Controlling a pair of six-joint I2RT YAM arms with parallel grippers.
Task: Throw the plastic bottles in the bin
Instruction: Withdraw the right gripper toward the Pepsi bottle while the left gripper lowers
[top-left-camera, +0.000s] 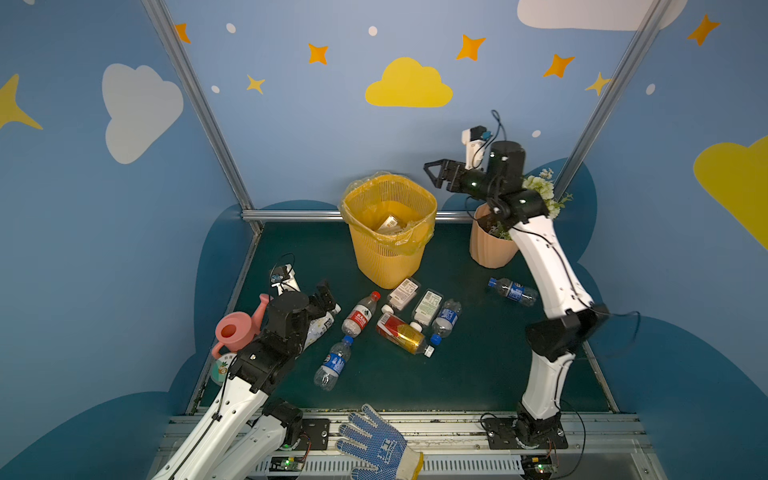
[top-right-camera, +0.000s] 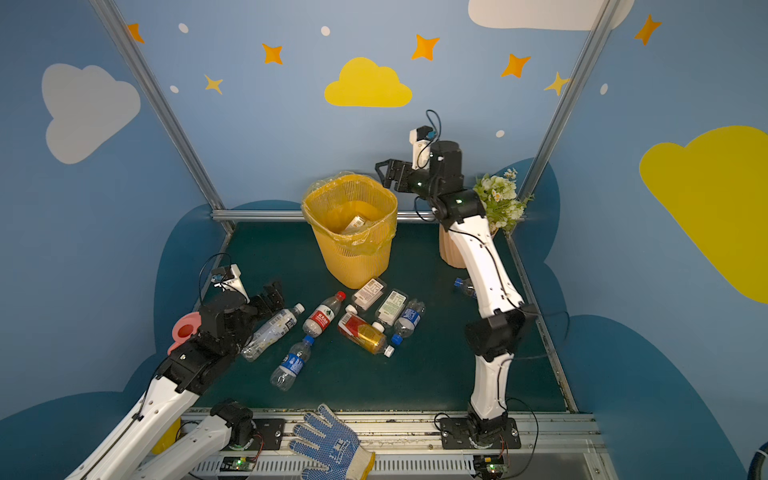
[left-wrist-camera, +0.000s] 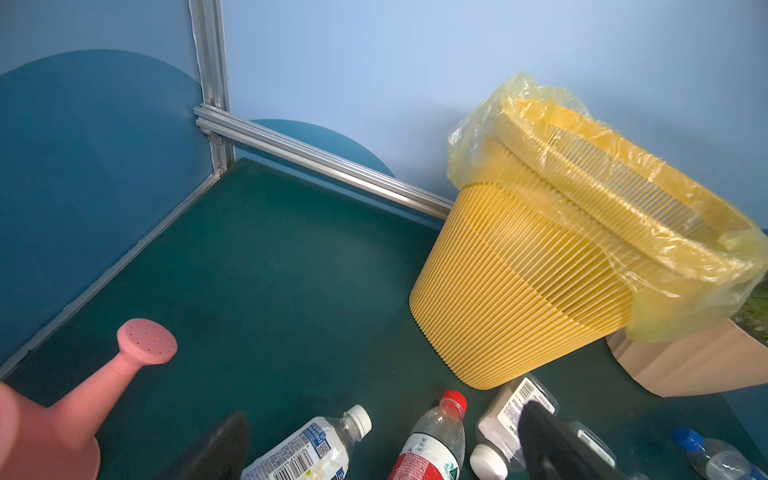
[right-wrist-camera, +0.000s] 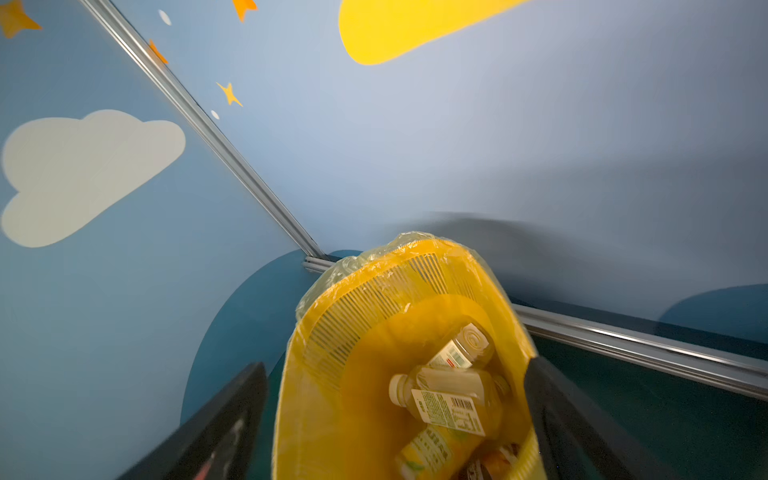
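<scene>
Your right tool (top-left-camera: 431, 174) hangs spread and empty, just above the bin (top-left-camera: 386, 262) at the rim on its own side. Several dropped bottles (right-wrist-camera: 451, 405) lie inside, directly below it. Your left tool (top-left-camera: 328, 293) is spread too, low over a white-capped bottle (top-right-camera: 276, 328) on the tabletop (top-left-camera: 457, 374). The loose bottles (top-left-camera: 405, 332) cluster in front of the bin.

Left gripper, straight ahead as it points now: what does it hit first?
The left gripper, open, would probably meet the green table between the white-capped bottle and the red-capped bottle; depth is unclear, so either bottle could come first.
</scene>
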